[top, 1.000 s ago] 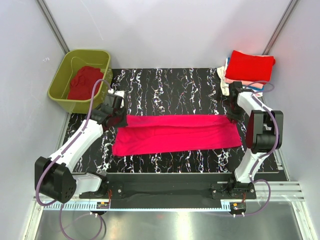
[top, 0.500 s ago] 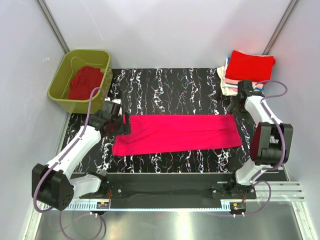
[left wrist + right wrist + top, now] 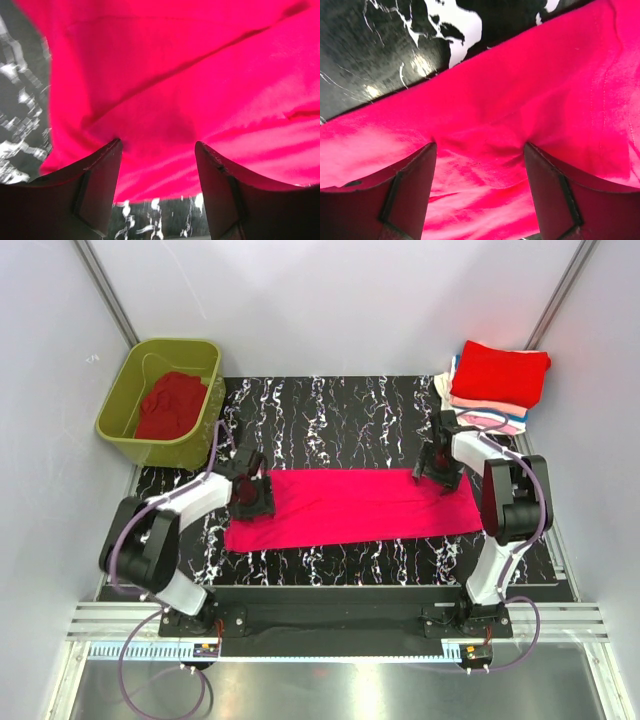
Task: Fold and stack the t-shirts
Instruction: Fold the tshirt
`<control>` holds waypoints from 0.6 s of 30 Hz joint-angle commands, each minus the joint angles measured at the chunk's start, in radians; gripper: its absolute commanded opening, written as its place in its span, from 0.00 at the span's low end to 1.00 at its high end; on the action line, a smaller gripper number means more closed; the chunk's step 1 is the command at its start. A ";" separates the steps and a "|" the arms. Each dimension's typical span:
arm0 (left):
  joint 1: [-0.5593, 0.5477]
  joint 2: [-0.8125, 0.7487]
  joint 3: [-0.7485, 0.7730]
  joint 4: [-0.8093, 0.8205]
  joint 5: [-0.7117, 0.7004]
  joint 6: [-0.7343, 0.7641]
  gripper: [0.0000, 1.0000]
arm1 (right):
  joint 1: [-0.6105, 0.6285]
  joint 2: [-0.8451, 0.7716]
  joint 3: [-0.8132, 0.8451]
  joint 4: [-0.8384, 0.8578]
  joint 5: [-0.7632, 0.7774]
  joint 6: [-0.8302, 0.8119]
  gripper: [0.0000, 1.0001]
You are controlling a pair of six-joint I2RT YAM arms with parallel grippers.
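A magenta-pink t-shirt [image 3: 350, 505] lies folded into a long strip across the black marbled mat. My left gripper [image 3: 252, 495] stands over its left end, open, with both fingertips touching the cloth [image 3: 165, 90] and nothing pinched. My right gripper [image 3: 438, 468] is over the far right part of the strip, also open, its fingertips pressing into the cloth [image 3: 520, 100]. A red t-shirt [image 3: 498, 372] tops a folded stack of pale ones at the back right. Another red t-shirt [image 3: 172, 405] lies crumpled in the tub.
The olive-green tub [image 3: 125, 390] stands at the back left, off the mat's corner. The folded stack sits just behind the right arm. Grey walls close in on both sides, and the mat [image 3: 330, 420] runs between tub and stack.
Both grippers have opened and let go of the shirt's far corners. Each has then swung inward and down onto the strip's ends. The shirt lies flat where it was.
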 commanded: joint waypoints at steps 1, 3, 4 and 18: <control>-0.007 0.099 0.028 0.096 0.031 -0.023 0.63 | 0.025 -0.002 -0.043 0.012 -0.063 0.000 0.76; -0.006 0.217 0.114 0.087 0.011 0.003 0.63 | 0.069 -0.027 -0.097 0.019 -0.065 0.023 0.75; -0.006 0.314 0.219 0.046 -0.028 0.023 0.62 | 0.088 -0.038 -0.132 0.001 -0.063 0.054 0.75; 0.016 0.818 1.423 0.080 0.350 0.045 0.99 | 0.675 -0.541 0.130 -0.174 -0.251 0.183 0.90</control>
